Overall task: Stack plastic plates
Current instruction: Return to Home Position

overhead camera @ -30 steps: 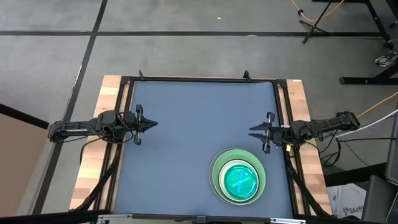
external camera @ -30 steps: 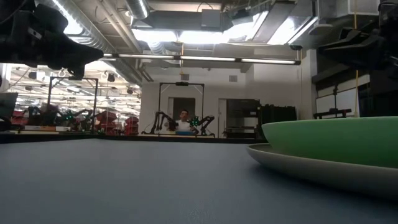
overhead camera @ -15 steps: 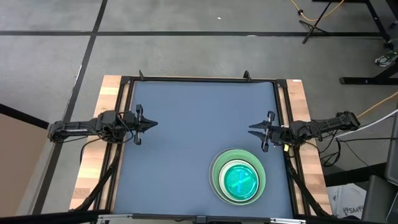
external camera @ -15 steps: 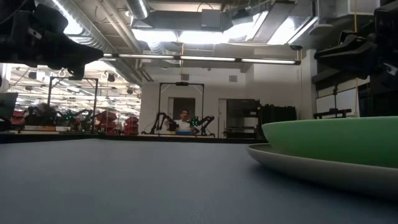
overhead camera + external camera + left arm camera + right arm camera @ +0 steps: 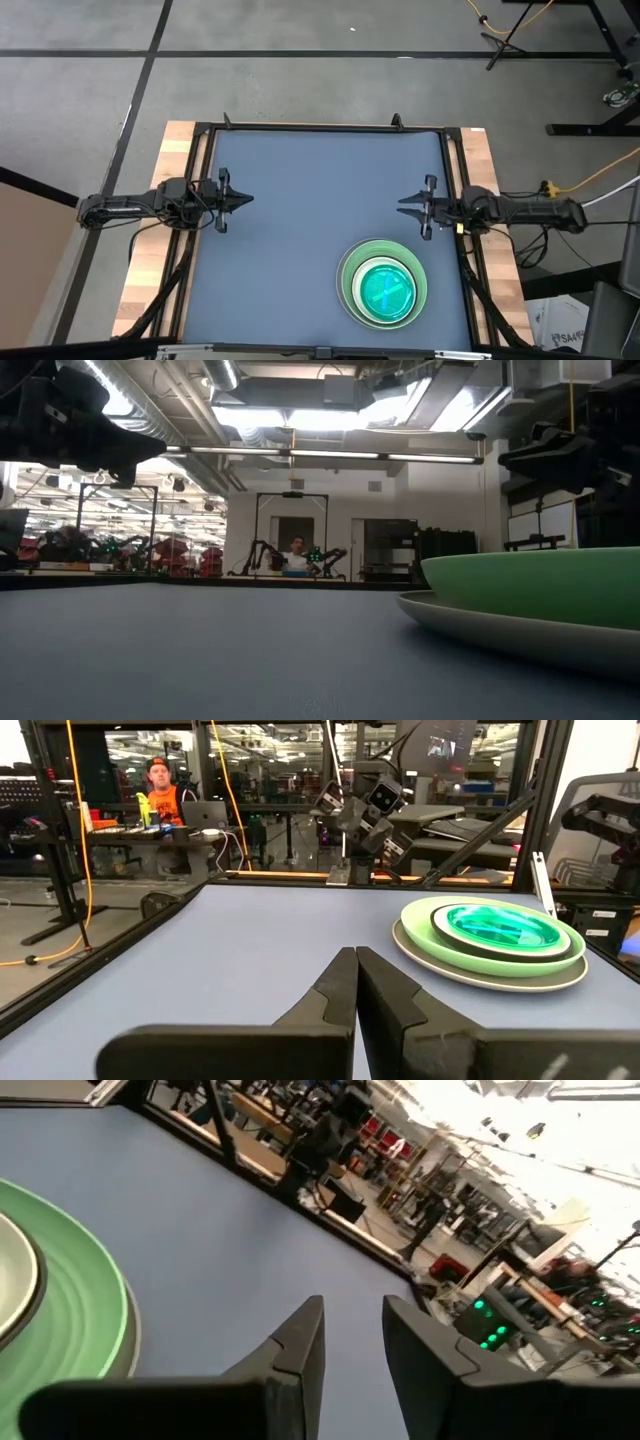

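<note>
Stacked plastic plates point(image 5: 383, 288) at the table point(image 5: 300, 170)'s five o'clock.
At nine o'clock, left gripper point(image 5: 243, 198), fingers pressed together; at three, right gripper point(image 5: 405, 208), fingers slightly spread.

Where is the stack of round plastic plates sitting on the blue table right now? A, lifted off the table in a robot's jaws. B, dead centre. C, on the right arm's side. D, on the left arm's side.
C: in the high view the stack of round plastic plates rests on the blue table beside the right arm, with nothing gripping it.
</note>
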You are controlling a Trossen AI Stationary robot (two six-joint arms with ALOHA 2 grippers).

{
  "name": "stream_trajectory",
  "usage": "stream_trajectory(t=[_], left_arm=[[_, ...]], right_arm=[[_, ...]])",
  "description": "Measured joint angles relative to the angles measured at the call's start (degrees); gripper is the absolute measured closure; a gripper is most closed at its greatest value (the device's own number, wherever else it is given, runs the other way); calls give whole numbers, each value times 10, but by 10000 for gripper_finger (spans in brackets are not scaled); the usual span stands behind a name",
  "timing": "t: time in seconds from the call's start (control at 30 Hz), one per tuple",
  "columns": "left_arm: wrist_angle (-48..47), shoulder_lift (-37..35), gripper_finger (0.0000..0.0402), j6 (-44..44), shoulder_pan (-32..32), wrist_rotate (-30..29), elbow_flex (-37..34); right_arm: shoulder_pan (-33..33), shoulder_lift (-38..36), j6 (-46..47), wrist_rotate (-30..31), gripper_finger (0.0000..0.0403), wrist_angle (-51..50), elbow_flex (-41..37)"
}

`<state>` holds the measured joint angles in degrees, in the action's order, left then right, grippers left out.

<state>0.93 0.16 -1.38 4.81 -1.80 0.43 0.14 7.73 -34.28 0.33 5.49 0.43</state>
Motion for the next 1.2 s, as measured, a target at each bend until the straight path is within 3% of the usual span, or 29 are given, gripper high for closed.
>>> stream_trajectory(t=[0.3,0.83,1.03,1.2], left_arm=[[0,0,401,0,0,0,0],[0,0,401,0,0,0,0],[-1,0,401,0,0,0,0],[-1,0,401,1,0,0,0]], right_arm=[[-37,0,14,-52,304,-32,0],[-36,-24,14,-60,304,-27,15],[-36,-75,12,-70,304,-83,19],[-36,-76,13,-64,304,-89,20]])
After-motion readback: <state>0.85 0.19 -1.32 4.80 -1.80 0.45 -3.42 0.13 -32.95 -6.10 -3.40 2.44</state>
